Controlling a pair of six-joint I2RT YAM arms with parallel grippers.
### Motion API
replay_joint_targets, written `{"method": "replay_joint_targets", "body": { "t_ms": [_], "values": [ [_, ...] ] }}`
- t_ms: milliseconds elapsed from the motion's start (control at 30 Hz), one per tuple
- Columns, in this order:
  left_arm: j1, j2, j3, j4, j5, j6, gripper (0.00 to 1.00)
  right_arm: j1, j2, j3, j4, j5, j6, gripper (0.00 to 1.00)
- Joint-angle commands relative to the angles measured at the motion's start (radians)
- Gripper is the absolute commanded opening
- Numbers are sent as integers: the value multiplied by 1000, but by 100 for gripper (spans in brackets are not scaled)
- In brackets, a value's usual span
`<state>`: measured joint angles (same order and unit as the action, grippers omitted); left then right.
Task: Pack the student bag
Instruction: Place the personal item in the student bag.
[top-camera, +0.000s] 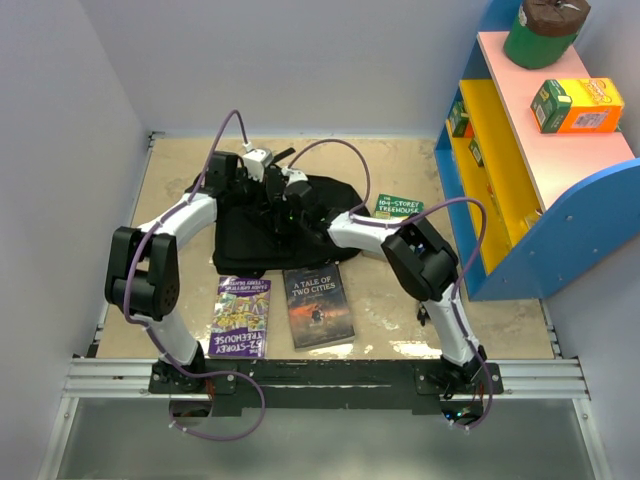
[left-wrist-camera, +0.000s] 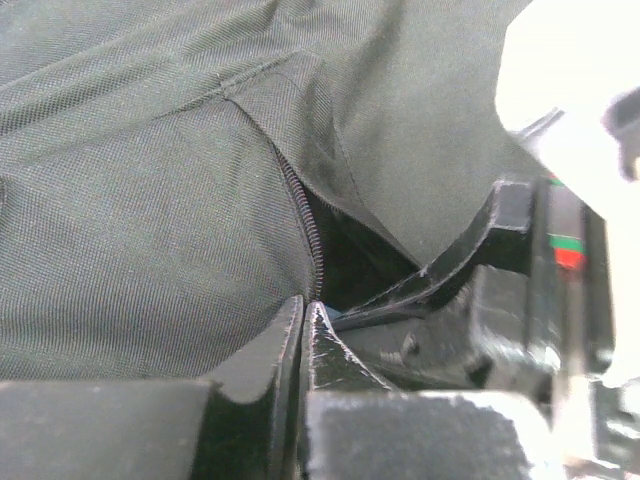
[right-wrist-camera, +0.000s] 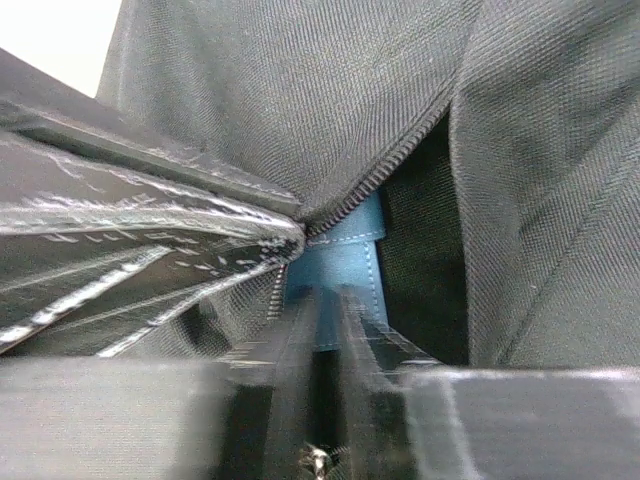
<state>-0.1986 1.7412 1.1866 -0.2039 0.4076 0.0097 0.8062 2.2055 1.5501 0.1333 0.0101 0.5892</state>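
While both arms reach onto the student bag (top-camera: 235, 245), which lies slumped on the far middle of the table (top-camera: 420, 310), the chief hazard is judged to be the bag itself. It is soft and unanchored, so it may slide or bunch as one mass if the zipper (left-wrist-camera: 305, 215) is pulled without a firm counter-hold, leaving the mouth no wider.

Next in scale, three books wait outside the bag. A Tale of Two Cities (top-camera: 318, 305) and the purple Treehouse book (top-camera: 241, 316) lie just beside each other at the near edge. The green 104-Storey Treehouse book (top-camera: 398, 207) lies to the right, near the shelf (top-camera: 540, 200). The slit now showing looks too narrow for any of them, so an early insertion would likely jam against the fabric.

The two pincers work very close together, and a careless move could knock one against the other. Smallest, the blue tab (right-wrist-camera: 340, 255) offers little surface and could slip free under a sideways pull.

Left pincer (left-wrist-camera: 305, 305): fingers pressed together, tips touching the lower end of the zipper teeth; whether fabric is caught between them cannot be told.

Right pincer (right-wrist-camera: 327, 300): fingers almost together with a thin slit between, in front of the lower edge of the blue tab, which hangs at the corner of the dark opening (right-wrist-camera: 420, 230).
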Motion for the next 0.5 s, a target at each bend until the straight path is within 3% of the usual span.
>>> {"method": "replay_joint_targets", "body": {
  "t_ms": [0,67,167,300,467],
  "values": [
    [-7,6,36,-47,57,35,15,-15,-148,-42,17,53,-3,30],
    [-7,-12,42,-64,74,77,26,-32,-217,-88,23,57,6,40],
    [-7,-43,62,-133,131,160,33,-50,-303,-200,43,96,18,48],
    [-7,-71,71,-271,217,297,36,-56,-421,-333,60,116,32,50],
    [-39,-88,39,-405,284,487,35,-58,-446,-421,49,136,46,49]
  ]
}}
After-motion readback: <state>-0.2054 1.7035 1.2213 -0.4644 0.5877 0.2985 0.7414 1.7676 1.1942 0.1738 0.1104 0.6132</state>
